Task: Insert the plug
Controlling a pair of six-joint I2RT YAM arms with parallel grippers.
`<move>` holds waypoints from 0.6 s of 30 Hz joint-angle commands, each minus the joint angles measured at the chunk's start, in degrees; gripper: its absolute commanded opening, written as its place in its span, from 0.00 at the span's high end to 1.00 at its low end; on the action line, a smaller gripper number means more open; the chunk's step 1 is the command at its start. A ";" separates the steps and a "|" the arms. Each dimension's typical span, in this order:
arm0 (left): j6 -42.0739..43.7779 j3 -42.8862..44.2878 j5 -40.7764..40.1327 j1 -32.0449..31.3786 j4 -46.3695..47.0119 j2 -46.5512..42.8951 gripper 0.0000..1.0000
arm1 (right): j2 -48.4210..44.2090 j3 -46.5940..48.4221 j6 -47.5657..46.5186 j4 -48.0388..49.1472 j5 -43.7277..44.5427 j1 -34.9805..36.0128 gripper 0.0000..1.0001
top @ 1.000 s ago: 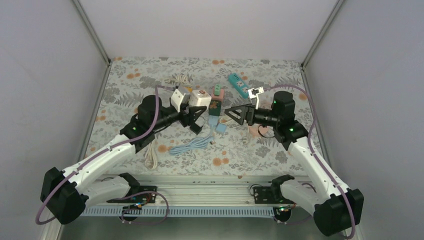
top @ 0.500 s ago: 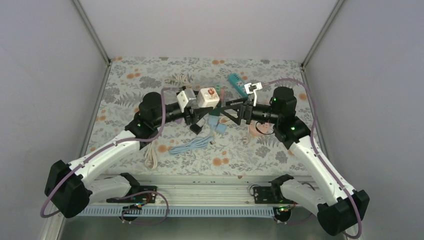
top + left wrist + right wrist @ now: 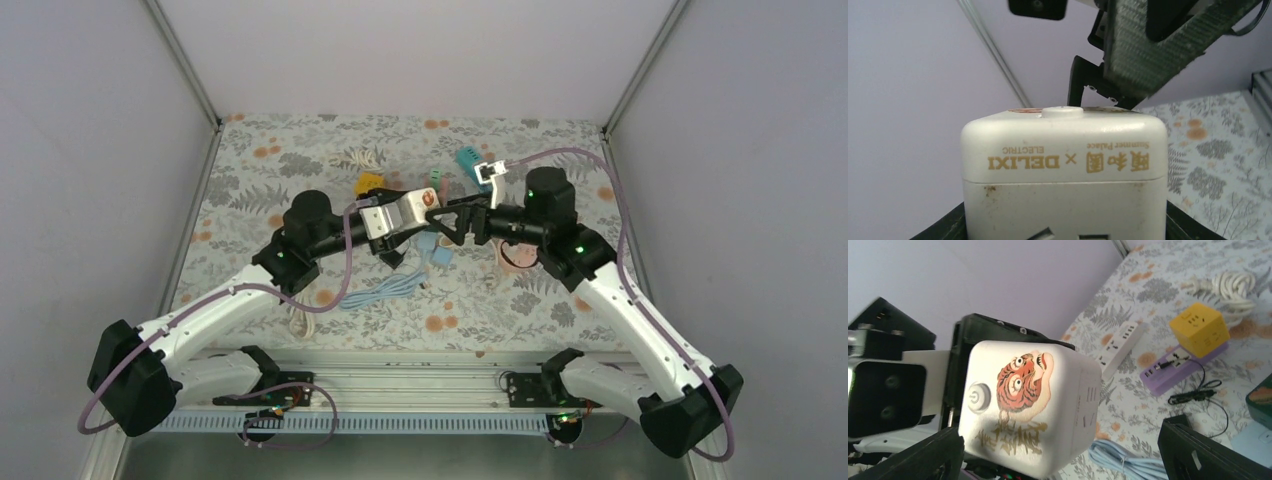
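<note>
A white cube socket (image 3: 412, 207) with a tiger face and a round button is held off the table. My left gripper (image 3: 398, 218) is shut on its sides. In the left wrist view the cube (image 3: 1063, 165) fills the frame between the left gripper's (image 3: 1065, 231) black fingers. My right gripper (image 3: 450, 222) faces the tiger side, open wide. In the right wrist view the cube (image 3: 1028, 405) sits between the right gripper's (image 3: 1060, 440) spread fingers; I cannot tell whether they touch it. A small black plug is in view at the purple strip.
On the flowered cloth lie a yellow cube socket (image 3: 1198, 327), a purple strip (image 3: 1178, 371) with a thin black lead, a white strip (image 3: 1120, 347), a coiled white cord (image 3: 1228, 285) and a light blue cable (image 3: 385, 290). A teal strip (image 3: 468, 160) lies farther back.
My left arm has carried the white cube up and to the right, turning its tiger face toward the right gripper. My right gripper has moved left to meet it and opened wider.
</note>
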 commanded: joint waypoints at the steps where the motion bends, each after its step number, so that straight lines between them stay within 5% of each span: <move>1: 8.59 0.95 -2.30 -0.62 -4.11 -1.14 0.59 | 2.47 1.23 -0.90 -2.89 5.13 2.94 0.00; 12: 9.20 1.20 -4.49 -1.70 -8.82 -0.74 0.59 | 6.98 2.34 0.21 -3.53 8.64 7.10 0.01; 18: 10.52 1.46 -4.70 -2.46 -9.95 -0.42 0.57 | 11.11 5.72 1.26 -5.92 11.12 8.27 0.13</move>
